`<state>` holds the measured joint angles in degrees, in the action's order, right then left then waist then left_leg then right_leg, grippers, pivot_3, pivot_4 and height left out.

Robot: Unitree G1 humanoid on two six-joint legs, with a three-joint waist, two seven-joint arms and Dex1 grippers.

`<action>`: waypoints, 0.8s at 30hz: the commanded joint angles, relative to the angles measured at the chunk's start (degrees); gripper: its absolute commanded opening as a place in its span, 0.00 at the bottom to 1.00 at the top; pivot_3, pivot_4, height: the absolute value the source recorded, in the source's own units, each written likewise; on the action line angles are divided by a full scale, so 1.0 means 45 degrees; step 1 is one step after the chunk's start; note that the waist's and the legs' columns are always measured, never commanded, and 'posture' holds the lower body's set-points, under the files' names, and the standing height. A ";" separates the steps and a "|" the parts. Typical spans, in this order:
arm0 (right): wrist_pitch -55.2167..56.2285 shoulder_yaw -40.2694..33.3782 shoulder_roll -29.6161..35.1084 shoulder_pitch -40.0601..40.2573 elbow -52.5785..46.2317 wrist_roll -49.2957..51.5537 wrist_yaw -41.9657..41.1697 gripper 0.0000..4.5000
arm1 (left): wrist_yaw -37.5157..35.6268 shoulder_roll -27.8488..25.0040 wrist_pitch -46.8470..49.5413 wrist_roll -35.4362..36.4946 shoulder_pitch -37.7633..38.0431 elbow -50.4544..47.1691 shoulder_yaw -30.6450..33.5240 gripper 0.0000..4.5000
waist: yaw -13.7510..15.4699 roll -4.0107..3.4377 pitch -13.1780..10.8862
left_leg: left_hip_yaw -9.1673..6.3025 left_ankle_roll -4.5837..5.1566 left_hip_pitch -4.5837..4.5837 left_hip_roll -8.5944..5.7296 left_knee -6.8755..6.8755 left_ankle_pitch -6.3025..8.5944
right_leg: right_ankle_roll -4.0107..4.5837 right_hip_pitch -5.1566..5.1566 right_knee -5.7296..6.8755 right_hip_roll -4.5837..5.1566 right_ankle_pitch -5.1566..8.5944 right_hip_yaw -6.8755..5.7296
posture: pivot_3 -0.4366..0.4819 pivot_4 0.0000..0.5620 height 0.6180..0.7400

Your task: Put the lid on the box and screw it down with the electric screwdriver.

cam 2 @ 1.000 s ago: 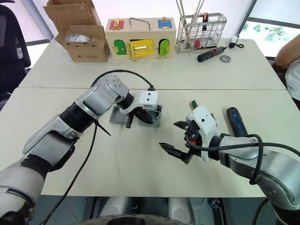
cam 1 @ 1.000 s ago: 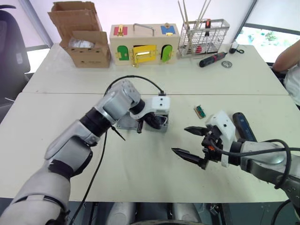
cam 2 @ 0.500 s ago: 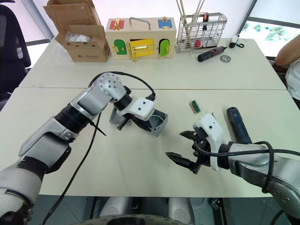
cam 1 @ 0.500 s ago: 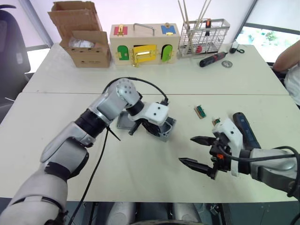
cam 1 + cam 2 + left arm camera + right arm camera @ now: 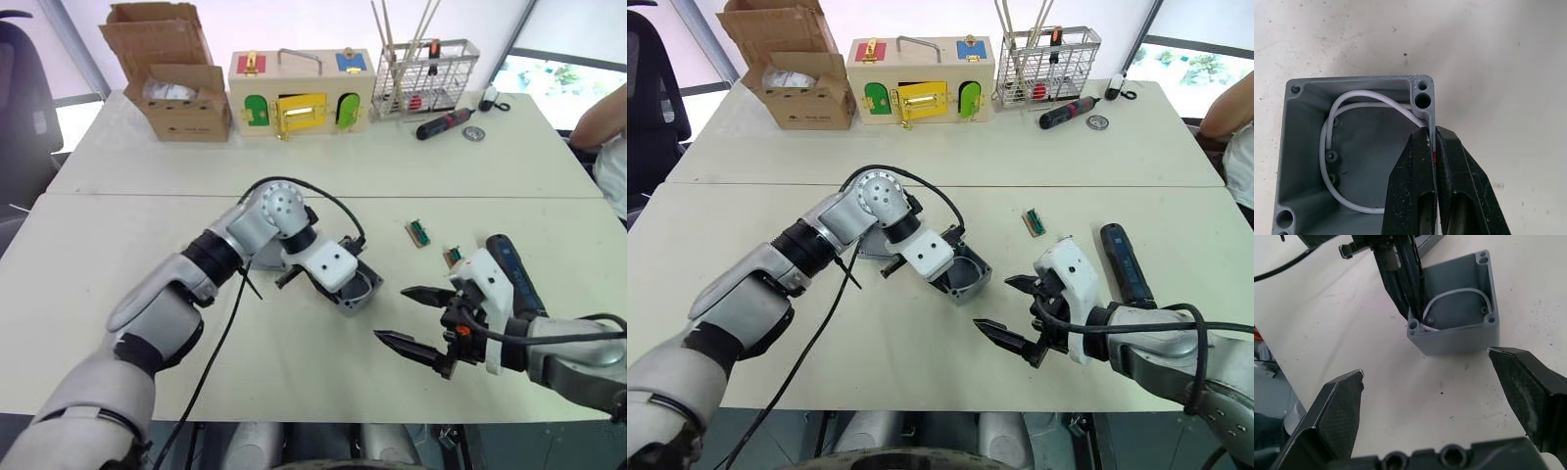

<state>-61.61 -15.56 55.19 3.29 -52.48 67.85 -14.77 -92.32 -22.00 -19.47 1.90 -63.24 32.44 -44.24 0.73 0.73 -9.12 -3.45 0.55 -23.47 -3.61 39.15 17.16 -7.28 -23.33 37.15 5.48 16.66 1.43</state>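
On the table (image 5: 118, 245), my left gripper (image 5: 1432, 161) pinches one wall of the open grey box (image 5: 359, 288) near the middle. My right gripper (image 5: 416, 319) hovers spread wide near the front edge, the electric screwdriver (image 5: 511, 272) lying just beyond it.

**Layout of the table**

The box (image 5: 358, 287) sits at the centre of the frame on the table (image 5: 88, 284), with the lid (image 5: 880, 243) just behind it to the left. The left gripper (image 5: 1431, 147) pinches one wall of the box, one finger inside, one outside. The right gripper (image 5: 413, 318) hangs spread wide at lower right, near the box. The electric screwdriver (image 5: 511, 270) lies further right. A small connector (image 5: 419, 232) lies behind, between box and screwdriver.
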 commanded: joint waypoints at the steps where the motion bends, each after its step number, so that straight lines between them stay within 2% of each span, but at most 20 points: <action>1: 0.0399 -0.0088 -0.0054 0.0070 -0.0470 0.0223 0.0320 1.00 | -0.0040 0.0015 -0.0846 0.0155 -0.0355 0.0355 -0.0089 0.01 | 0.0006 0.0001 0.0000 | 0.0000 0.0000 0.0000 0.0000 0.0000 0.0000 | 0.0000 0.0000 0.0000 -0.0001 0.0000 0.0000 | 0.48 0.27 0.98; 3: 0.0504 -0.0015 -0.0063 0.0109 -0.0486 0.0190 0.0412 1.00 | -0.0040 0.0103 -0.1117 0.0008 -0.0376 0.0621 -0.0040 0.01 | 0.0013 0.0001 0.0000 | 0.0000 0.0001 0.0000 -0.0001 0.0002 0.0000 | 0.0000 0.0002 -0.0001 -0.0002 0.0000 -0.0001 | 0.48 0.27 0.98; 5: 0.0595 0.0075 -0.0069 0.0105 -0.0459 0.0102 0.0438 1.00 | -0.0040 0.0242 -0.1011 0.0099 -0.0371 0.0760 0.0140 0.14 | 0.0010 0.0001 0.0000 | 0.0000 0.0002 0.0001 -0.0001 0.0005 0.0000 | 0.0000 0.0006 0.0000 -0.0002 0.0000 -0.0002 | 0.48 0.27 0.98; 7: 0.0670 0.0177 -0.0033 0.0066 -0.0394 -0.0003 0.0377 1.00 | -0.0040 0.0220 -0.0811 0.0270 -0.0375 0.0680 0.0246 0.30 | 0.0001 0.0000 0.0000 | 0.0000 0.0004 0.0001 -0.0001 0.0007 0.0000 | -0.0001 0.0005 0.0002 -0.0006 0.0001 -0.0003 | 0.48 0.27 0.98; 11: 0.0822 0.0289 0.0122 0.0028 -0.0355 -0.0098 0.0209 1.00 | -0.0040 -0.0053 0.0155 0.0505 -0.0375 0.0027 0.0987 0.76 | 0.0002 0.0001 0.0000 | 0.0000 0.0007 0.0001 0.0000 0.0006 0.0002 | -0.0006 0.0004 0.0002 -0.0007 0.0003 -0.0003 | 0.48 0.27 0.98; 12: 0.0856 0.0174 0.0222 -0.0006 -0.0336 -0.0057 0.0114 1.00 | -0.0012 -0.0285 0.0879 0.0626 -0.0591 -0.0225 0.1533 0.88 | -0.0003 0.0001 0.0000 | -0.0001 0.0007 0.0001 0.0000 0.0006 0.0003 | -0.0007 0.0004 0.0002 -0.0007 0.0004 -0.0003 | 0.48 0.27 0.98; 15: 0.1054 -0.0485 0.0624 -0.0383 -0.0141 0.0437 -0.0340 1.00 | 0.0726 -0.1031 0.3703 0.1140 -0.1303 -0.0563 0.3356 0.88 | -0.0032 0.0005 -0.0004 | -0.0001 0.0008 0.0000 0.0002 0.0007 0.0003 | -0.0008 0.0000 0.0007 -0.0012 0.0005 -0.0003 | 0.48 0.27 0.98; 19: 0.1461 -0.0827 0.1181 -0.1902 0.0427 0.1571 -0.1144 1.00 | 0.3042 -0.2001 0.7897 0.1238 -0.1420 -0.1115 0.5411 0.88 | -0.0147 -0.0002 0.0000 | -0.0004 0.0019 0.0011 0.0011 0.0006 0.0009 | -0.0018 0.0000 0.0016 -0.0027 0.0011 -0.0004 | 0.48 0.27 0.98; 22: 0.1507 -0.0061 0.1797 -0.3172 0.0797 0.1202 -0.2342 1.00 | 0.4736 -0.2649 1.3489 0.0703 -0.1487 -0.1842 0.5842 0.88 | -0.0235 -0.0001 0.0000 | -0.0018 0.0032 0.0018 0.0012 0.0001 0.0017 | -0.0038 0.0008 0.0030 -0.0030 0.0023 -0.0010 | 0.48 0.27 0.98; 24: 0.1601 0.0753 0.2070 -0.3990 0.1158 0.0439 -0.3216 1.00 | 0.6612 -0.2631 1.7085 0.0428 -0.1349 -0.2503 0.6486 0.88 | -0.0286 0.0003 -0.0003 | -0.0030 0.0033 0.0013 0.0008 0.0002 0.0017 | -0.0041 0.0008 0.0032 -0.0033 0.0025 -0.0016 | 0.48 0.27 0.98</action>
<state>-55.71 -13.96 63.76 -12.86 -47.94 72.03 -26.09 -68.71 -33.89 44.93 4.83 -69.26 24.85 -18.21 -0.56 0.75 -9.13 -3.58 0.70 -23.41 -3.58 39.17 17.24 -7.47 -23.30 37.31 5.33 16.78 1.36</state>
